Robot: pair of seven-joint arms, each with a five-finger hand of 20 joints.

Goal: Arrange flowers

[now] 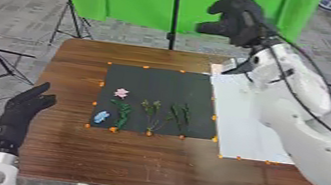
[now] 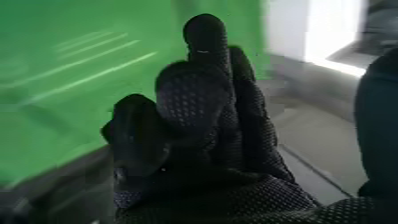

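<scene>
In the head view my right hand (image 1: 239, 22) is raised past the table's far right corner, in front of the green backdrop, open and with nothing in it. The right wrist view shows the right hand (image 2: 200, 115) with relaxed, loosely bent fingers. My left hand (image 1: 22, 112) is held open above the table's left edge, apart from the flowers. On the black mat (image 1: 159, 79) are a pink flower (image 1: 121, 93), a blue flower (image 1: 101, 117), a leafy green stem (image 1: 122, 117), thin budded stems (image 1: 152, 113) and darker green stems (image 1: 182, 114).
A white sheet (image 1: 244, 137) lies right of the mat, partly under my right arm. Orange pieces line both edges. Brown wood (image 1: 128, 156) stretches in front of the mat. Beyond the table hang the green backdrop (image 1: 136, 1) and its black stand; tripods stand at the left.
</scene>
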